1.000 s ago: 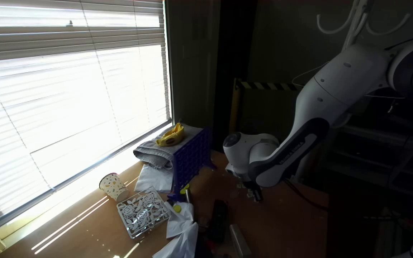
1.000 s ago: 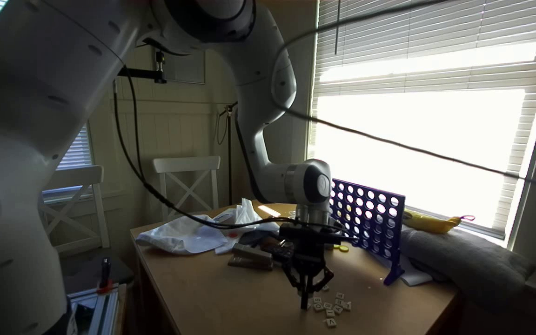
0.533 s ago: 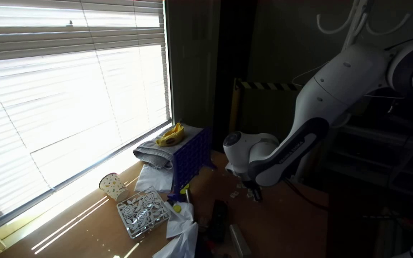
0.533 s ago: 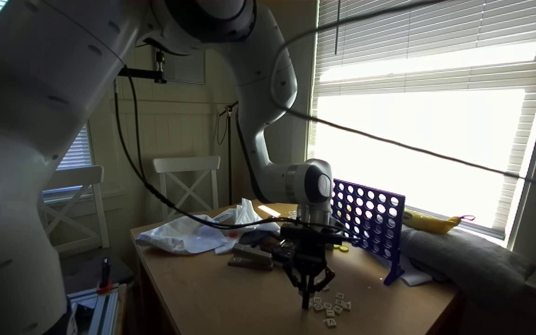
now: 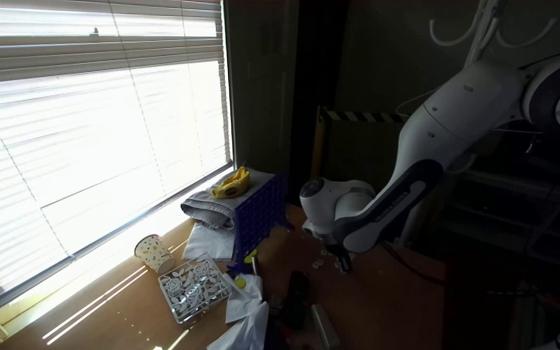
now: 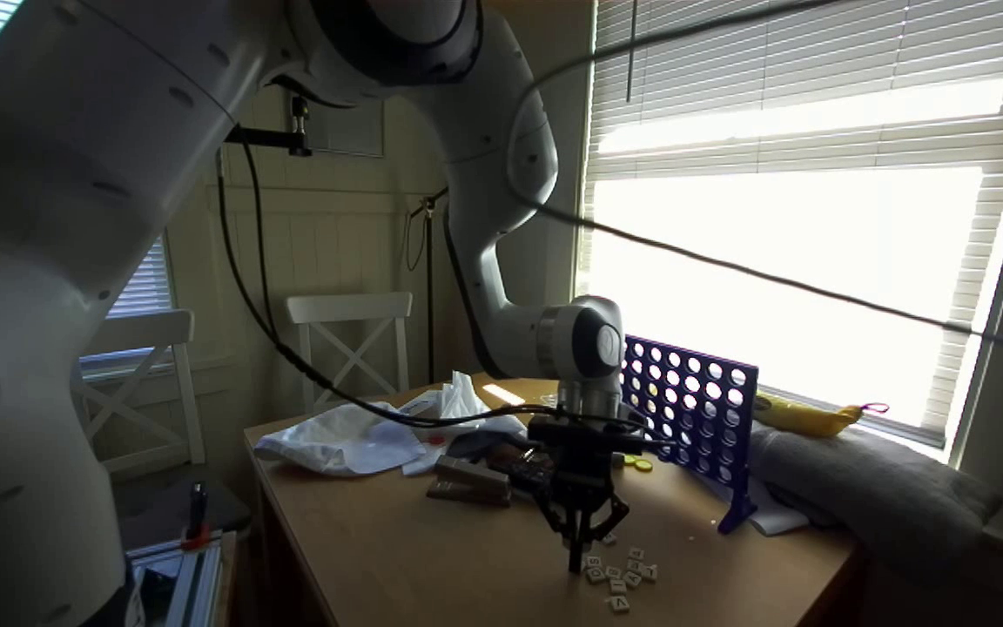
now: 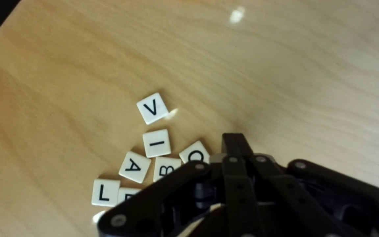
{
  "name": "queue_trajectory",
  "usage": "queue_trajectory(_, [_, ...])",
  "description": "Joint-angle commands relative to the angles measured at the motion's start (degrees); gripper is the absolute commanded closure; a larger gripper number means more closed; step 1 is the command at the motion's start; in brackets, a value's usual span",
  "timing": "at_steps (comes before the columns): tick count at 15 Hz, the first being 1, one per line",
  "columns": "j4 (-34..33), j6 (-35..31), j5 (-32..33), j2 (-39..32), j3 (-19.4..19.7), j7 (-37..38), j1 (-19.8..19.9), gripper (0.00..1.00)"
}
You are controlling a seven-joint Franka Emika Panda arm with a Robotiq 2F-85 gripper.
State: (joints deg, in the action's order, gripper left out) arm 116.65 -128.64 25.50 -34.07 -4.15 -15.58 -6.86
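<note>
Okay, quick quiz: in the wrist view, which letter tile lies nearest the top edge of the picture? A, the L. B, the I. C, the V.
C: the V tile shows higher in the wrist view than the I tile and the L tile.

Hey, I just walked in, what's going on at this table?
A robot arm hangs low over the table, its gripper shut with nothing visible in it. It's right by a loose group of white letter tiles; the V tile lies a little apart at the edge of the group. I can't tell whether the gripper touches the table or any tile. A blue game grid stands upright nearby.
</note>
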Motion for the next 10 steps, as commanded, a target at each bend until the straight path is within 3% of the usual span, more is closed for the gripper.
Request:
queue_trajectory(1, [-2.28,-0.1,-1.35,-1.83,-0.58,-1.77,0.47,1.0])
queue_trajectory(10, [-5.63,0.76,-1.3,-3.71,-0.78,-2.79,0.18,1.0])
